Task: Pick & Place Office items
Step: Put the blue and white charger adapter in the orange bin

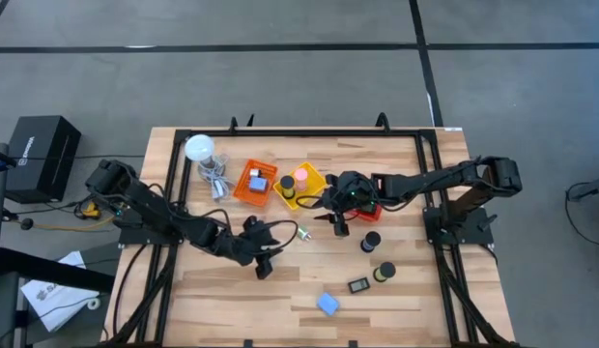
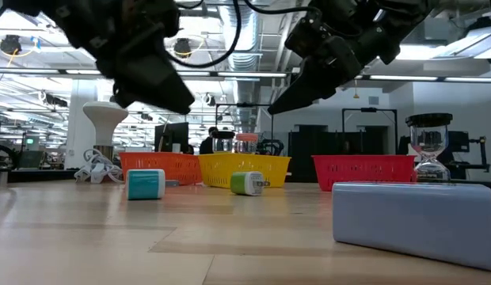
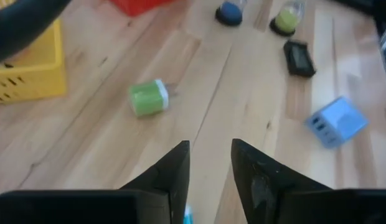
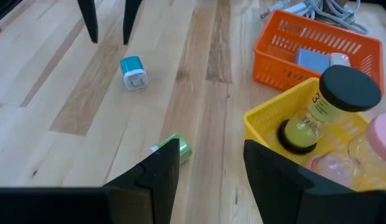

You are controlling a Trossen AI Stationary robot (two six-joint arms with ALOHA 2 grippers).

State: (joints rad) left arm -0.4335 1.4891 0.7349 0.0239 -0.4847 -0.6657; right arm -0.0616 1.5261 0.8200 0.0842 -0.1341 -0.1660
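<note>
The left tool (image 3: pixel 208 171), fingers apart and empty, may bump the small green and white plug (image 3: pixel 147 98) and roll it away.

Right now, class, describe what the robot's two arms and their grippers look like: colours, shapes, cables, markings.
Both arms are black, built of chunky jointed segments, each mounted on a black frame at a table edge. Black cables loop along the left arm, and a small green light shows near the wrist of the right arm. The left gripper and right gripper each have two flat, dark, blade-like fingers. No printed markings can be made out.
</note>
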